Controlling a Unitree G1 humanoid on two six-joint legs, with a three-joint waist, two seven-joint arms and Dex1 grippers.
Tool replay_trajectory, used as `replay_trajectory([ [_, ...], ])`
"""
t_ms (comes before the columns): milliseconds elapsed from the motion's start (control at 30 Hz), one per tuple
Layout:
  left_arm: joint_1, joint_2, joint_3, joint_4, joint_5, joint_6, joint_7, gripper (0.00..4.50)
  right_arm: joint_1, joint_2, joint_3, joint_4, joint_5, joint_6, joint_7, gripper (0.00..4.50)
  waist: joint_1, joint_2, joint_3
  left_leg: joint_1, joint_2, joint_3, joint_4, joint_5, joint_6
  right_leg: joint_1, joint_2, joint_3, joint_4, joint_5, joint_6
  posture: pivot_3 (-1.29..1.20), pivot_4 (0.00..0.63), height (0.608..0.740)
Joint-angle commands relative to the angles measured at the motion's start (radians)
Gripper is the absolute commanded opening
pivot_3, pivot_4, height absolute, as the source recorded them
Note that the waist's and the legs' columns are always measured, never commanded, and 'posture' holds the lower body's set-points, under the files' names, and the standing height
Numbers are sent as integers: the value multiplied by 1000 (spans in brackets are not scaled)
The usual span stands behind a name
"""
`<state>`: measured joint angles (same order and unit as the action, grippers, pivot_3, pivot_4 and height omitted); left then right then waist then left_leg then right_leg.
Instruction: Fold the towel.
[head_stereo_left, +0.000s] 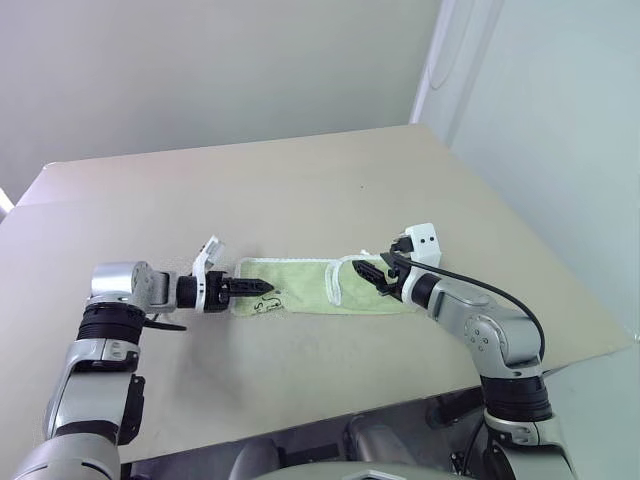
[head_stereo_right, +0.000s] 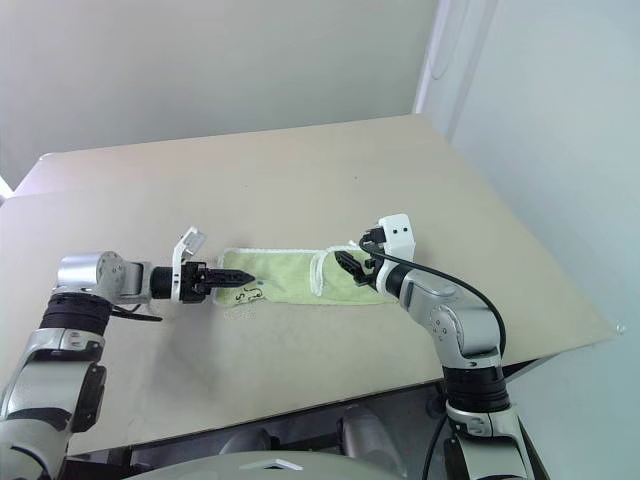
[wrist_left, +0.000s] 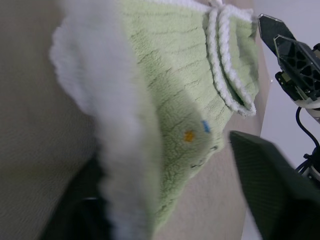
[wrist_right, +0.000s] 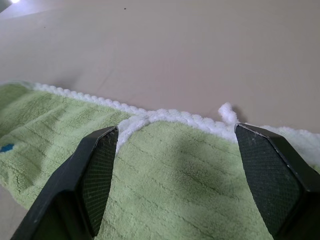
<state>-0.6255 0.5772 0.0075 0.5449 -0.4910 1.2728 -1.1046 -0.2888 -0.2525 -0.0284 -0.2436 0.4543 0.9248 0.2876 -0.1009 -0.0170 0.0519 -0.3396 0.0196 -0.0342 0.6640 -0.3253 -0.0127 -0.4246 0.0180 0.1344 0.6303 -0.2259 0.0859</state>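
Overhead, beige table, towel, pale walls

A plain beige desk runs from 7 o'clock up to 1 o'clock, its far corner near 1 o'clock. Behind it, from 10 to 12 o'clock, stands a bare grey-white wall. At 2 o'clock a paler wall meets it, evenly lit.

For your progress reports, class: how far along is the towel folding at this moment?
Done: the towel lies as a narrow strip, its right end flap already turned over. In hand: the left claw sits at its left end, the open right claw over the right. Left: folding the strip shorter.
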Motion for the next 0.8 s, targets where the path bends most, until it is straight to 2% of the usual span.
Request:
replay_trajectory([
  [33,-26,16,7,10,-13,-4,-4,2105,3,5,-8,-47,6,-6,-5,3903,-1,0,0,0,0,0,0,0,0,0,0,0,0,0,0,0,0,740],
  [167,-24,34,5,-3,-13,-8,-7,541,5,5,-3,-44,2,-8,-9,3903,-6,0,0,0,0,0,0,0,0,0,0,0,0,0,0,0,0,740],
  [233,-24,45,7,-14,-13,-15,-7,43,1,6,-2,-40,1,-10,-10,3903,-6,0,0,0,0,0,0,0,0,0,0,0,0,0,0,0,0,740],
  [433,-2,123,-44,-92,-3,-30,-36,43,0,-19,18,-42,0,-30,33,3903,-8,0,1,0,0,0,0,0,0,-1,0,0,0,0,0,0,0,740],
  [800,15,386,-79,-149,-21,12,-149,43,31,-43,53,-85,30,-49,130,3903,-28,-1,2,-1,0,0,-1,0,0,-2,0,0,0,0,0,0,0,740],
])
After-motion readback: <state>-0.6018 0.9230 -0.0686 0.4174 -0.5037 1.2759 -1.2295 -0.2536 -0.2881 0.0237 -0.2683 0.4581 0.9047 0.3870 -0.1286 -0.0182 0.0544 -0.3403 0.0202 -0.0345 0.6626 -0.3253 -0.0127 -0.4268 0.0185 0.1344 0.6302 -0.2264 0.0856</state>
